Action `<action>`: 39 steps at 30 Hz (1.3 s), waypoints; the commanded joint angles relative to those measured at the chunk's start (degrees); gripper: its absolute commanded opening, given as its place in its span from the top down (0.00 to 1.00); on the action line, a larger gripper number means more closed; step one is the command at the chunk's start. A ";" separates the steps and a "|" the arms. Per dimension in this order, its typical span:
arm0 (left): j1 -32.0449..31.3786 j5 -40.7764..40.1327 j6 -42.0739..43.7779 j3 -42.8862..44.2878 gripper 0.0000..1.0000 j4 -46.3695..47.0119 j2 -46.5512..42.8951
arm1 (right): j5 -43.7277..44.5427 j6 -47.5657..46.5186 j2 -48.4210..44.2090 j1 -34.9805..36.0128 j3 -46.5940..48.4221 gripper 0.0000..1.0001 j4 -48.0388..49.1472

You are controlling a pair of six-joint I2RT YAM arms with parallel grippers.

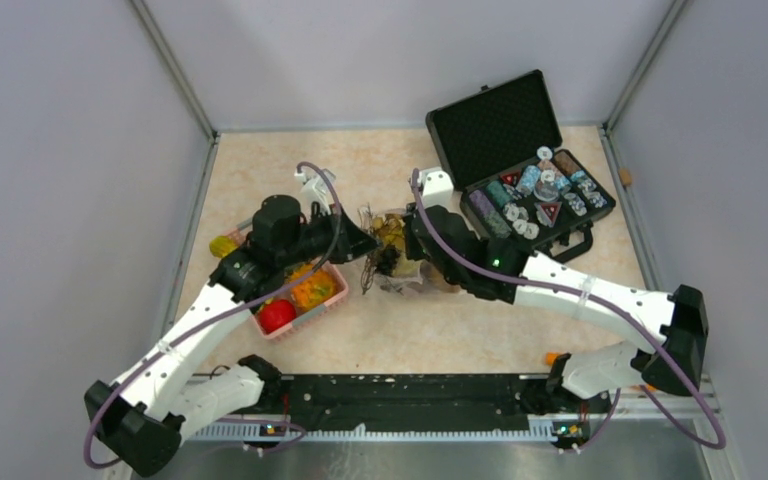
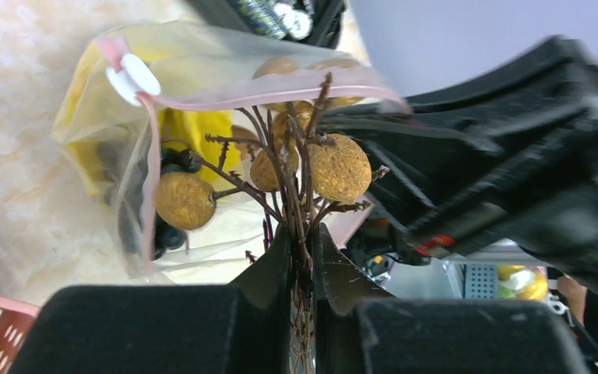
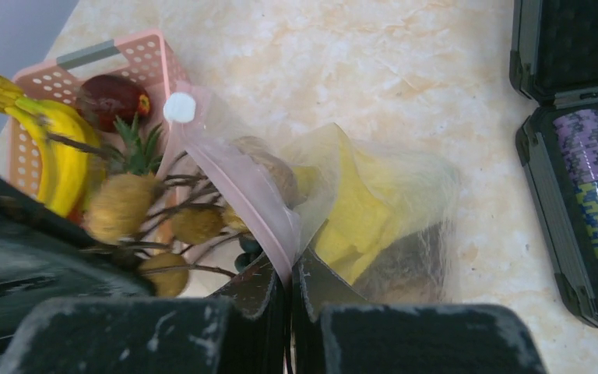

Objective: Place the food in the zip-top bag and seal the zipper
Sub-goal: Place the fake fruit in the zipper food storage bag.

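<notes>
The clear zip-top bag (image 3: 416, 195) lies on the table between the two arms, mouth held up. My right gripper (image 3: 289, 269) is shut on its pink zipper (image 3: 241, 183), at the end away from the white slider (image 3: 179, 107). Yellow food (image 3: 358, 210) and dark grapes (image 2: 167, 234) lie inside the bag. My left gripper (image 2: 302, 234) is shut on the twig stem of a bunch of brown round fruits (image 2: 340, 166). The bunch hangs at the bag's open mouth (image 2: 280, 86), partly past the rim. From above, both grippers (image 1: 365, 240) (image 1: 415, 240) meet at the bag (image 1: 400, 275).
A pink lattice basket (image 1: 332, 297) stands to the left under the left arm, holding a red fruit (image 1: 276, 315), an orange piece (image 1: 312, 290) and a banana (image 3: 58, 148). An open black case (image 1: 495, 125) with chips sits at the back right.
</notes>
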 commanded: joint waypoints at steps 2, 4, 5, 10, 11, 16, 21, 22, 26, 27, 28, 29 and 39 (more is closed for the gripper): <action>0.52 2.59 -5.10 -0.41 1.00 7.12 -4.00 | 1.07 -1.84 -3.60 0.78 -1.67 1.00 3.38; 0.48 1.38 -7.22 -2.33 1.00 10.02 -5.05 | 0.18 -2.10 -3.87 0.84 -2.04 1.00 4.17; 0.54 1.25 -7.84 -3.66 1.00 12.14 -5.38 | -0.19 -2.00 -3.92 0.84 -2.12 1.00 4.27; 0.55 -1.83 -5.67 -5.72 1.00 12.22 -4.30 | -1.99 -1.65 -4.81 0.84 -2.75 1.00 5.72; 0.48 -1.92 -6.78 -7.02 1.00 15.31 -4.51 | -2.28 -1.71 -5.06 0.85 -2.98 1.00 6.17; 0.47 -3.76 -9.04 -7.92 1.00 20.49 -4.98 | -2.39 -1.69 -4.57 0.85 -2.89 1.00 5.80; 0.42 -9.14 -12.38 -12.09 1.00 26.11 -6.04 | -6.08 -2.98 -4.46 0.85 -2.77 1.00 6.89; 0.39 -9.29 -13.33 -13.25 1.00 28.77 -5.65 | -7.25 -3.19 -4.47 0.83 -2.63 1.00 7.22; -0.76 -10.98 -12.54 -14.53 1.00 31.03 -3.06 | -11.62 -2.02 -4.95 0.83 -1.46 1.00 8.41; -1.48 -11.70 -12.15 -14.85 1.00 31.53 -2.48 | -12.55 -1.62 -5.54 0.80 -1.51 1.00 9.33; -2.10 -12.51 -11.80 -15.51 1.00 32.57 -2.10 | -13.26 -1.08 -5.90 0.84 -1.55 1.00 10.27; -2.55 -13.34 -11.71 -16.28 1.00 33.93 -1.99 | -13.78 -0.51 -6.26 0.84 -1.55 1.00 10.97; -6.77 -8.73 -2.16 -14.53 1.00 28.02 0.26 | -10.11 1.33 -5.76 0.65 1.04 1.00 9.73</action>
